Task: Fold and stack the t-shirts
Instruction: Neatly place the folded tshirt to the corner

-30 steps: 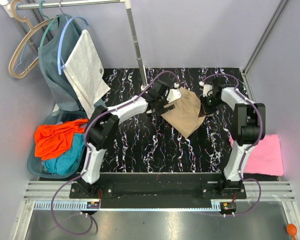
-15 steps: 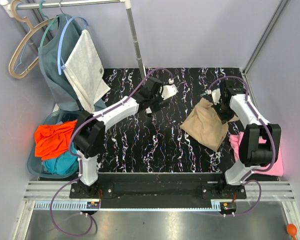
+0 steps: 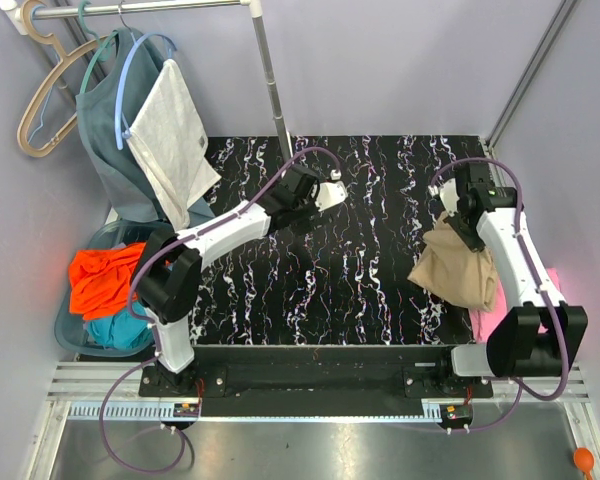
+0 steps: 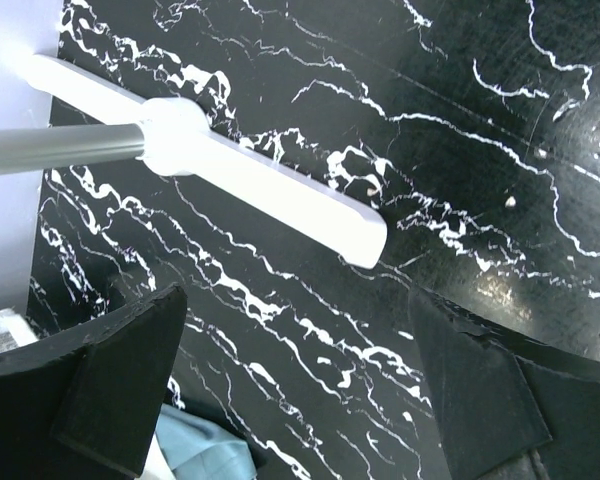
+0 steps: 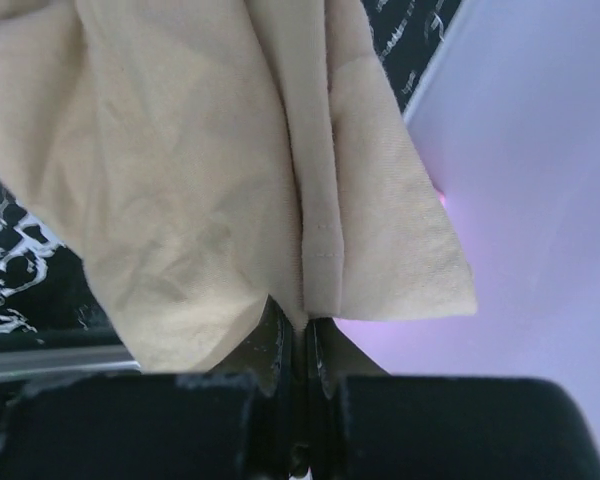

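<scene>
The tan t-shirt [image 3: 462,272] hung bunched from the right fingers [image 5: 280,345], at the right edge of the counter [image 3: 360,280]. Those fingers were pressed tight together on a hemmed fold of the cloth, the stitched hem rising straight from between them. The right arm [image 3: 517,255] reached forward along the counter's right side. The left fingers [image 4: 110,390] stood spread wide, holding nothing, over bare counter near the rack's white foot [image 4: 280,195]. The left arm [image 3: 230,222] stretched diagonally toward the far middle.

Your tan shirt [image 3: 462,268] dangles bunched at right, over the pink one [image 3: 485,325]; orange one [image 3: 105,278] and teal one [image 3: 120,330] crumpled far left.
</scene>
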